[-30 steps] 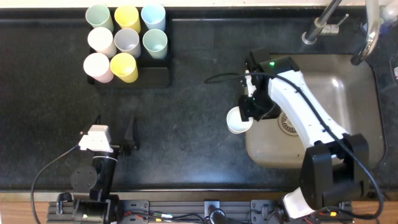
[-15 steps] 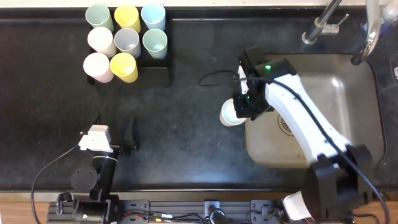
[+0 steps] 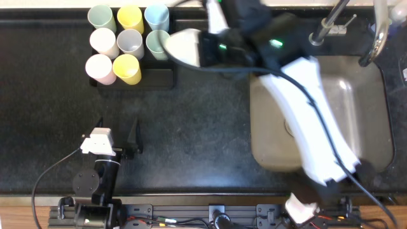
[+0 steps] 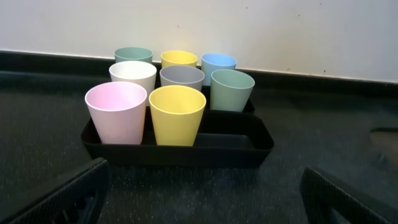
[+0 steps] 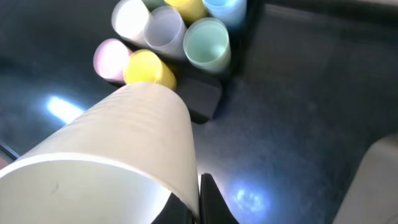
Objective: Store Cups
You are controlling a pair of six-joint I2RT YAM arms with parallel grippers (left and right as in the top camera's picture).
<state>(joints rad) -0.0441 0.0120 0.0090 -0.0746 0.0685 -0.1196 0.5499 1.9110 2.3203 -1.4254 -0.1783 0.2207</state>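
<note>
A black tray (image 3: 160,77) at the back left of the counter holds several pastel cups (image 3: 130,41), with a free spot at its front right corner. My right gripper (image 3: 205,48) is lifted high and shut on a white cup (image 3: 180,46). In the right wrist view the white cup (image 5: 118,163) lies tilted on its side, below and to the left of the tray (image 5: 205,99), with one dark finger (image 5: 209,200) against its wall. My left gripper (image 3: 118,136) rests open near the front left, facing the tray (image 4: 205,152) and its cups (image 4: 177,112).
A steel sink (image 3: 356,95) is set into the dark counter at the right, with a faucet (image 3: 331,22) behind it. Cables run along the front edge by the arm bases.
My right arm has carried the white cup from the sink's left rim up and to the left, toward the tray, rising a good deal. The left arm has kept still.
</note>
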